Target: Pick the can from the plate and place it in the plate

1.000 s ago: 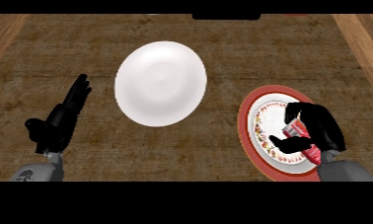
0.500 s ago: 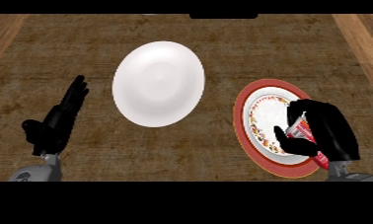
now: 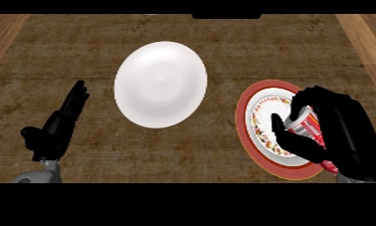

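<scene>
My right hand (image 3: 334, 133) has fingers and thumb curled round the can (image 3: 306, 126), over the red-rimmed plate (image 3: 253, 101) near the counter's (image 3: 242, 41) right front edge. White plate (image 3: 160, 84) sits mid-counter, apart from it. My left hand (image 3: 57, 128) rests at the front left, fingers straight, holding nothing.

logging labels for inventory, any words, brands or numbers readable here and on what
None can be read.
can, held in the right hand: red and white markings, too blurred to read.
red-rimmed plate: a patterned band, no letters.
white plate: blank.
</scene>
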`<state>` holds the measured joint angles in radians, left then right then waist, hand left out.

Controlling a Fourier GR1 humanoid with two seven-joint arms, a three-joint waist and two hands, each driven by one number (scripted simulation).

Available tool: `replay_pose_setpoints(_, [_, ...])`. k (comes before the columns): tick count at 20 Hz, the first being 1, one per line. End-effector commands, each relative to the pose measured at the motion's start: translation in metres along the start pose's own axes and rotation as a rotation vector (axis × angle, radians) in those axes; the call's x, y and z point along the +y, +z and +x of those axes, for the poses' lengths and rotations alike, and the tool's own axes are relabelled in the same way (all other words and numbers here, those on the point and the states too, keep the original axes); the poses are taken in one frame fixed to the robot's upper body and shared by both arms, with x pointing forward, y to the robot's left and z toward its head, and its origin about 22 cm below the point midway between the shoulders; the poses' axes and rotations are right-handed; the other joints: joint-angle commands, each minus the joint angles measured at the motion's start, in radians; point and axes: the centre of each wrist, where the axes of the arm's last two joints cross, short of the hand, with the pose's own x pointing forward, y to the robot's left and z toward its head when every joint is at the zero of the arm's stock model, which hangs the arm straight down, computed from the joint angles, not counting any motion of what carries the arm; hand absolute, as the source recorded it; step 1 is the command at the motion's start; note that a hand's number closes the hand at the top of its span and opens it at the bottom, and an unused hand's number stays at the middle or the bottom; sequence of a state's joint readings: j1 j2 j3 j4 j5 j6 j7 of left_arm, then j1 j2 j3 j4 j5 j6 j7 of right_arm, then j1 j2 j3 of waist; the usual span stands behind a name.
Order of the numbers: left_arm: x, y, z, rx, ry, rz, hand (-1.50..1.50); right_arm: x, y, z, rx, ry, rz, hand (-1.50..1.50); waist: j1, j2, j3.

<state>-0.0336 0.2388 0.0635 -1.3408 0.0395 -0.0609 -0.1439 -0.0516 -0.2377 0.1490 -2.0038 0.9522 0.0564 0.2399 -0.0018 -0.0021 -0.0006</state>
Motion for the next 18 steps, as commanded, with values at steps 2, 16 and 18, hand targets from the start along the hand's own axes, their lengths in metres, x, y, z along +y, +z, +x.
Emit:
replay_pose_setpoints(2, [0.002,0.005,0.002,0.008,-0.006,-0.013,0.00,-0.002,-0.018,0.039,-0.058,-0.042,-0.037,1.50,0.008,0.002,0.000])
replay_pose_setpoints(16, [-0.024,-0.006,0.011,-0.006,0.001,-0.032,0.00,0.050,-0.086,0.123,-0.096,-0.121,0.089,1.50,0.015,0.003,0.001])
replay_pose_setpoints(18, [0.007,-0.008,0.017,-0.011,-0.004,-0.015,0.00,0.064,-0.099,0.130,-0.100,-0.133,0.100,1.50,0.018,0.004,0.001])
